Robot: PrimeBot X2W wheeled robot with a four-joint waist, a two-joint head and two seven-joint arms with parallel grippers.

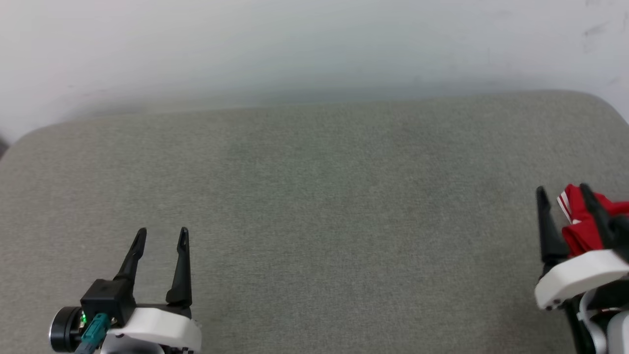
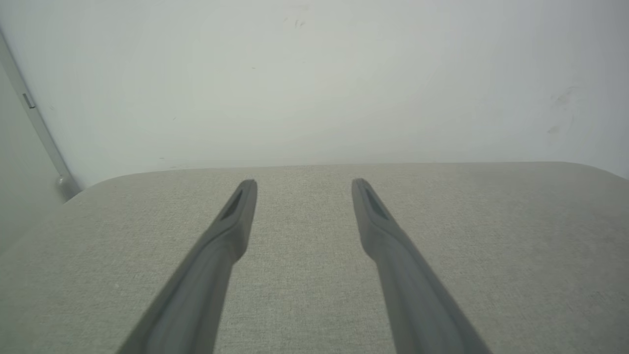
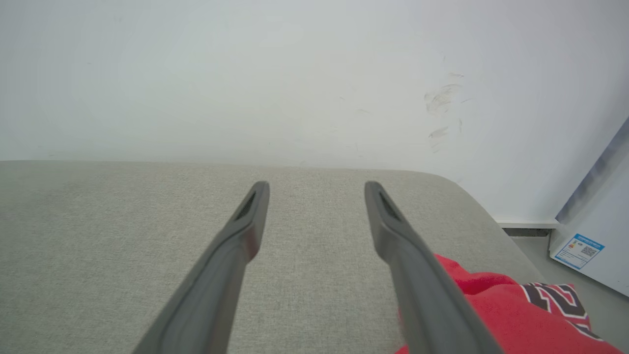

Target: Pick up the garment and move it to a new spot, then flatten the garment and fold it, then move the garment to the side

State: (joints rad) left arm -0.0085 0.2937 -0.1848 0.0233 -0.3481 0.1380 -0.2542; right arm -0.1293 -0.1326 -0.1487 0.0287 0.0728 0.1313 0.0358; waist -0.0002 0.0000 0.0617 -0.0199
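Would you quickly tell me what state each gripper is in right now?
Left gripper: open, holding nothing.
Right gripper: open, holding nothing; garment lies beside its fingers.

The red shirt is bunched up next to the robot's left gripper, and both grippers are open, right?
Not quite. The red shirt is bunched up next to the right gripper, not the left gripper; the right wrist view shows it beside one of its fingers. Both grippers are open.
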